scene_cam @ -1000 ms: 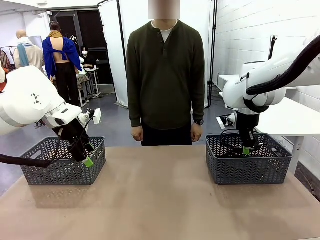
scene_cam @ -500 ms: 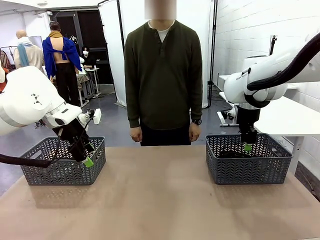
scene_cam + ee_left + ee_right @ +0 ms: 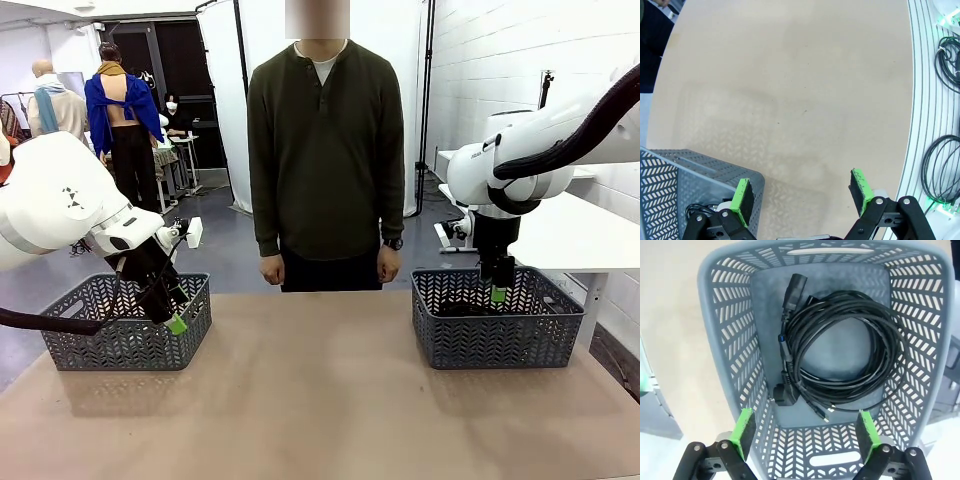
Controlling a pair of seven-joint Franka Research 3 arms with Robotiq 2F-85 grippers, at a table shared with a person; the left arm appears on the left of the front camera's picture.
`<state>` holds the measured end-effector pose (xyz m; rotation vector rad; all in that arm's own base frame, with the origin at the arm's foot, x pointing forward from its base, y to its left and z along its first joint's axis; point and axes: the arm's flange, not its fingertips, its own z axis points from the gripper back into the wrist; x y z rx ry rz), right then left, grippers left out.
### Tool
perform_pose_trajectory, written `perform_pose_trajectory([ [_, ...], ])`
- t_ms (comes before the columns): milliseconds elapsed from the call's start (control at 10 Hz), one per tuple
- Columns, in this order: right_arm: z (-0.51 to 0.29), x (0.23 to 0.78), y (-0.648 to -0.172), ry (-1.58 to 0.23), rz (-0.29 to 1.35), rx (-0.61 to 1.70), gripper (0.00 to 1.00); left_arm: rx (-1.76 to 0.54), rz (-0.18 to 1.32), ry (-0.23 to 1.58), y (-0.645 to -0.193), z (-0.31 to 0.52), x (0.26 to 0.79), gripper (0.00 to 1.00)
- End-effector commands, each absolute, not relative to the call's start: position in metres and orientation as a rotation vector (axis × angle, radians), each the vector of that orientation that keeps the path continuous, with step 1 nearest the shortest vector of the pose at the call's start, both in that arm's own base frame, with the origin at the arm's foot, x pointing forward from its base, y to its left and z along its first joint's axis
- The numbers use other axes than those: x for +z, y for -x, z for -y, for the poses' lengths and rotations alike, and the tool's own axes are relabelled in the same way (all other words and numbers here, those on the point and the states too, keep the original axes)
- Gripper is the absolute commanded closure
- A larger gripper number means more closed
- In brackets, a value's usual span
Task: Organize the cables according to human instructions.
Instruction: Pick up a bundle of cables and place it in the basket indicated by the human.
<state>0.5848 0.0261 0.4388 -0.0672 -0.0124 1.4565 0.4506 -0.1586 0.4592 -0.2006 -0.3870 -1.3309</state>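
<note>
Fingers on both grippers spread wide, nothing between the green pads.

Right gripper [image 3: 804, 435]: hangs over the right basket [image 3: 497, 317], pointing straight down into it. From its wrist view, coiled cables [image 3: 840, 355] lie flat on the basket floor directly beyond the fingertips, inside the grey lattice walls [image 3: 730, 340]. Loops overlap, so how many cords make up the pile cannot be told. One chunky plug [image 3: 793, 290] lies at the far side of the coil; another plug end [image 3: 784, 394] sits close to the left-hand pad [image 3: 746, 429]. Neither pad touches the cords. In the front view the gripper [image 3: 497, 290] stands just above the basket rim.

Left gripper [image 3: 802, 192]: also released, pads well apart. One pad [image 3: 743, 199] sits over the corner of the left basket [image 3: 685, 185]; the other pad [image 3: 861, 186] sits over bare tan table [image 3: 790, 85]. Beyond that pad, off the table edge, loops of black cord [image 3: 942, 165] lie on a white ribbed surface. Front view puts this gripper [image 3: 172, 318] beside the left basket's near right corner.

Person [image 3: 325, 150] stands at the far edge between the baskets, arms hanging at the sides.
</note>
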Motion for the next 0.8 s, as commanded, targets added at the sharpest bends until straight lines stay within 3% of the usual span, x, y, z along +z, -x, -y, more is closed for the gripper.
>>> perform_pose_trajectory([
  [0, -0.0254, 0.4386, -0.5848, 0.067, 0.013, 1.463, 0.0, -1.329, 0.388, 0.199, -0.4504, 0.159, 0.4597, 0.0],
  [700, -0.0254, 0.4386, -0.5848, 0.067, 0.013, 1.463, 0.0, -1.329, 0.388, 0.199, -0.4504, 0.159, 0.4597, 0.0],
])
